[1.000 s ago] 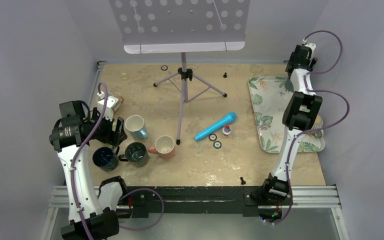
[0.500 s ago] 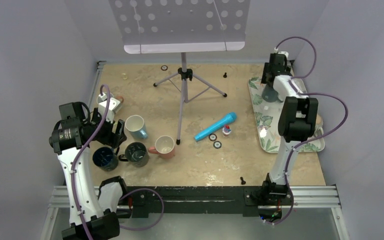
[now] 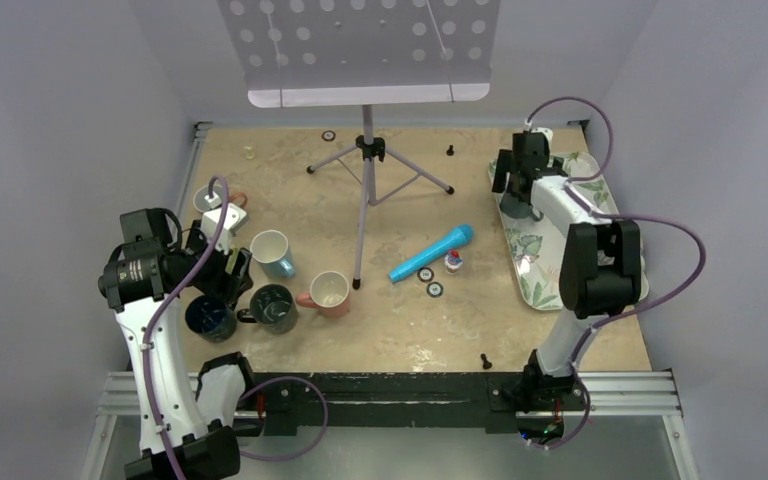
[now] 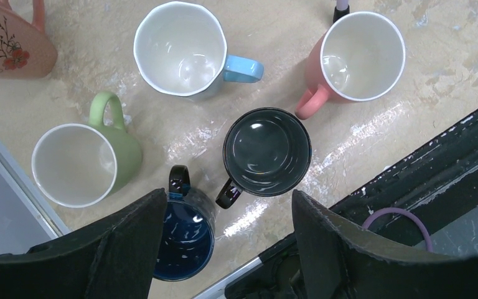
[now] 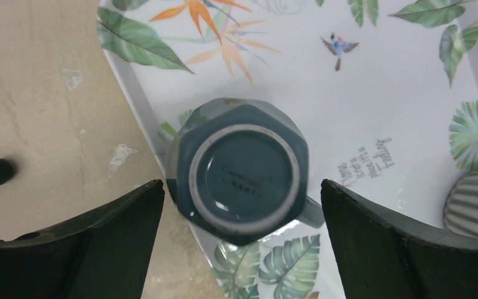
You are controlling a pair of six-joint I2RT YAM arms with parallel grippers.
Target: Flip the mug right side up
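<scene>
The mug [image 5: 243, 171] is dark teal and stands upside down, base up, at the left edge of the leaf-patterned tray [image 5: 398, 93]. My right gripper [image 5: 241, 187] is open above it, with one finger on each side and neither touching it. In the top view this gripper [image 3: 518, 180] hangs over the tray's [image 3: 540, 265] far left corner and hides most of the mug. My left gripper [image 4: 227, 199] is open and empty above a group of upright mugs at the left [image 3: 222, 262].
Upright mugs stand at the left: white with a blue handle [image 4: 179, 48], pink [image 4: 361, 57], black [image 4: 266, 151], dark blue [image 4: 183, 240], green [image 4: 78, 163] and flowered pink [image 4: 6, 43]. A music stand [image 3: 365, 150] stands mid-table by a blue microphone [image 3: 432, 253]. A striped object [image 5: 476, 202] lies on the tray.
My right arm has swung from the back right corner leftward, and its gripper now sits over the upside-down mug. My left arm has barely moved.
</scene>
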